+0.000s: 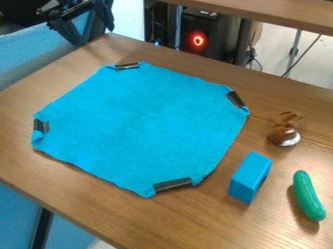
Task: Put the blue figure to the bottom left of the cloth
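Blue block (249, 176) stands beside the cloth (139, 121), the gripper (79, 24), upper left, cut off, spread or closed I cannot tell.

Surface (208, 219): brown wood grain, set at a slant, rounded corner upper left, faint sheen toward right side
Second desk (273, 9): wood top, crosses upper right, beyond the surface
Uprights: dark post (243, 41) under second desk, grey metal post (174, 24) farther left
Black case (214, 36): below second desk, between the posts, red ring light (197, 40) glowing on it
Blue fabric (26, 58): upper left beside the surface, more at lower left, black bar (41, 228) slanting there
White panel (128, 19): top, left of black case
Floor (276, 48): pale, upper right
Thin pole (294, 46): metal, upper right
Dark cable (305, 59): diagonal, near thin pole
Light: soft, fairly even
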